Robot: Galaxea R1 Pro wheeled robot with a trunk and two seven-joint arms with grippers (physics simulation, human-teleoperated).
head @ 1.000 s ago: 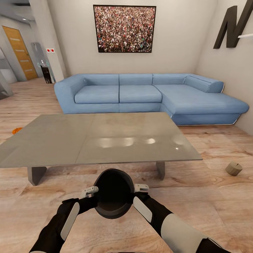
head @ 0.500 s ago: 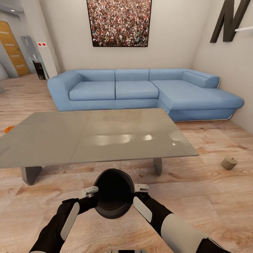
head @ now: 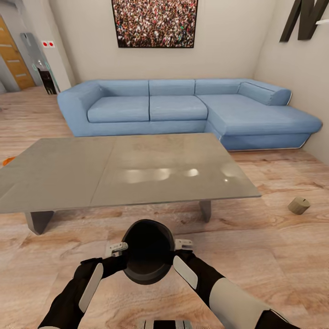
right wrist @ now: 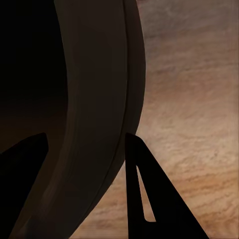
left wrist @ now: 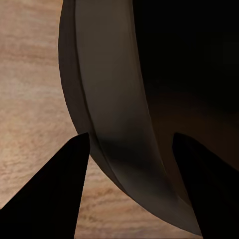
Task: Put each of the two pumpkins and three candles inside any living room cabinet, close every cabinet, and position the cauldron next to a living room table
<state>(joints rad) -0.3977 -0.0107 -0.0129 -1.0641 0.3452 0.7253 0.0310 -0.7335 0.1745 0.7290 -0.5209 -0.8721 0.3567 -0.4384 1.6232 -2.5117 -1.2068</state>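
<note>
In the head view the black cauldron point(head: 148, 249) hangs low over the wood floor, just in front of the grey-green table point(head: 128, 169). My left gripper point(head: 119, 249) is shut on its left rim and my right gripper point(head: 182, 245) on its right rim. Both wrist views show that rim between the dark fingers: the cauldron point(left wrist: 114, 99) in my left gripper point(left wrist: 130, 144), the cauldron point(right wrist: 94, 74) in my right gripper point(right wrist: 87, 142). One beige candle point(head: 299, 205) lies on the floor right of the table. An orange pumpkin point(head: 8, 161) peeks in at the far left edge.
A blue corner sofa point(head: 183, 109) stands behind the table against the back wall, its chaise reaching along the right wall point(head: 297, 68). A doorway area point(head: 27, 59) opens at the far left. Wood floor point(head: 274, 256) runs between the table and the right wall.
The whole view has shifted with the camera: table, sofa and candle sit slightly higher in the picture. Both grippers hold the cauldron just as before.
</note>
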